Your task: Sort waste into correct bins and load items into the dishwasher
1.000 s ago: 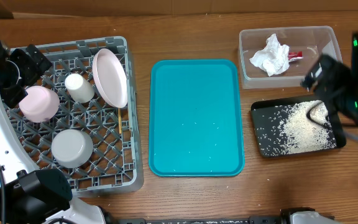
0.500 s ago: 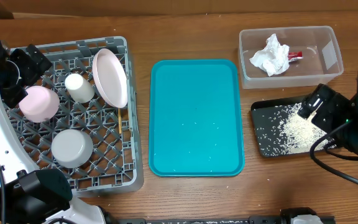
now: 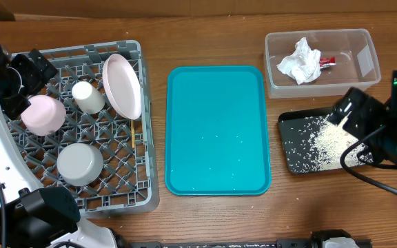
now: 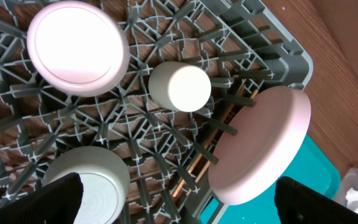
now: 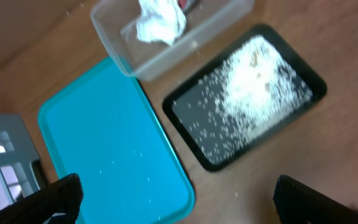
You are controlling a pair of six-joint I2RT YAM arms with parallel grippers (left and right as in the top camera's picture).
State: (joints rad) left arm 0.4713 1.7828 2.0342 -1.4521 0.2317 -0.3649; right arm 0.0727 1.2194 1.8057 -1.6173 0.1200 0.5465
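Note:
The grey dish rack at the left holds an upturned pinkish bowl, a white cup, a pale pink plate on edge and a grey-green bowl. In the left wrist view, chopsticks lie low in the rack grid. The clear tub holds the white napkin and red wrapper. The black tray holds rice crumbs. My left gripper is open and empty above the rack. My right gripper is open and empty, high above the black tray.
The teal serving tray lies in the middle between the rack and the bins, with a few stray crumbs on it. My right arm overhangs the black tray's right end. My left arm overhangs the rack's far left corner.
My right arm has moved slightly to the left and toward the front, covering more of the rice pile on the black tray. The left arm and the dishes have not moved.

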